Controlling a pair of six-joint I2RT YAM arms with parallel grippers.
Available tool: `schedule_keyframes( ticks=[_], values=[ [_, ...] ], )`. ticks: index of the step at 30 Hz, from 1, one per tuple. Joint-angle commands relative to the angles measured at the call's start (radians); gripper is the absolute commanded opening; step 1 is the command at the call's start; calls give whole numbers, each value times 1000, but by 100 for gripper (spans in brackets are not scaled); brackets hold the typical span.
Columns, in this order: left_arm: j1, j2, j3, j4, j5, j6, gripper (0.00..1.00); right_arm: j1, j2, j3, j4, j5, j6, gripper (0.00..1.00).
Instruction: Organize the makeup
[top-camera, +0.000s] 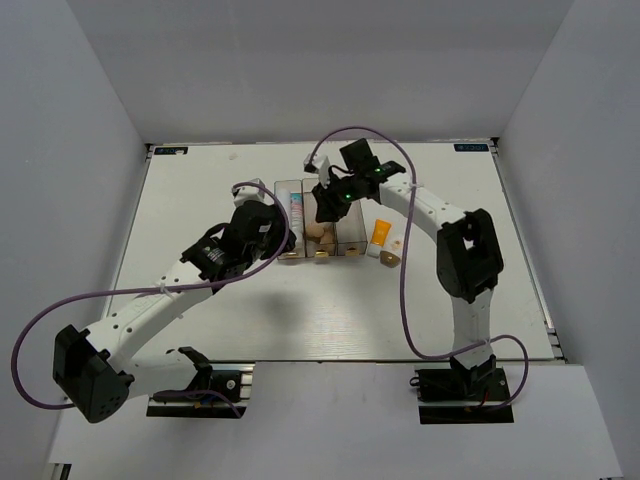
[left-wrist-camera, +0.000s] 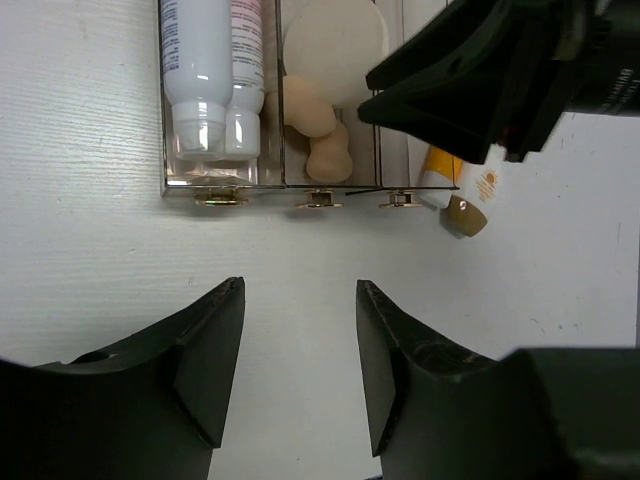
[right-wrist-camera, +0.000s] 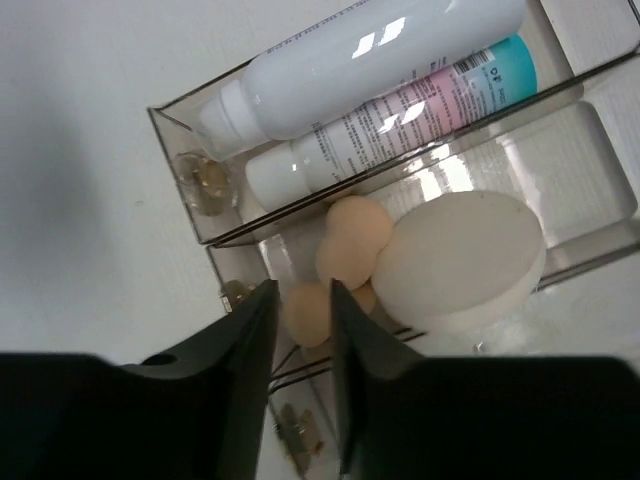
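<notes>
A clear three-compartment tray (top-camera: 353, 238) holds the makeup. Its left compartment holds a white tube (left-wrist-camera: 197, 60) and a pink-and-blue printed tube (right-wrist-camera: 400, 115). The middle one holds beige sponges (left-wrist-camera: 305, 105) and a round pale puff (right-wrist-camera: 460, 260). My right gripper (top-camera: 325, 208) hangs over the middle compartment, closing, with nothing between its fingers yet. An orange tube (top-camera: 381, 232) with a white cap lies on the table just right of the tray. My left gripper (left-wrist-camera: 300, 290) is open and empty over bare table just in front of the tray.
A small white item with a brown end (left-wrist-camera: 468, 213) lies next to the orange tube (left-wrist-camera: 437, 165). The tray's right compartment looks empty. The tray has small gold knobs on its front. White walls enclose the table on three sides.
</notes>
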Motion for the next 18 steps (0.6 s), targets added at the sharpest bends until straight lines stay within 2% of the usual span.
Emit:
schedule_keyframes(
  ticks=[1, 2, 3, 5, 8, 10, 11, 12, 14, 15, 18],
  values=[
    [-3, -9, 11, 28, 23, 11, 58, -29, -146, -34, 15, -27, -1, 30],
    [-3, -9, 5, 31, 29, 11, 58, -35, -167, -54, 19, -35, -22, 22],
    [-3, -12, -1, 40, 34, 11, 57, -44, -192, -104, 25, -46, -37, 10],
    [-3, -13, -14, 54, 46, 9, 56, -81, -262, -161, 26, -76, -108, 4],
    [-3, -12, -26, 63, 54, 9, 56, -138, -336, -246, -39, -113, -197, 5],
    [-3, -13, -27, 68, 58, 9, 56, -179, -388, -310, -72, -133, -297, 14],
    [-3, -13, -34, 73, 60, 9, 56, -201, -405, -330, -125, -138, -336, 29],
    [-3, -13, -37, 76, 64, 9, 56, -208, -423, -344, -179, -136, -467, 38],
    [-3, -13, -41, 85, 69, 9, 56, -222, -433, -367, -285, -103, -611, 52],
    [-3, -9, -44, 85, 75, 12, 56, -225, -434, -373, -364, -86, -737, 55],
    [-3, 4, -40, 89, 88, 15, 57, -256, -442, -388, -414, -20, -856, 61]
  ],
)
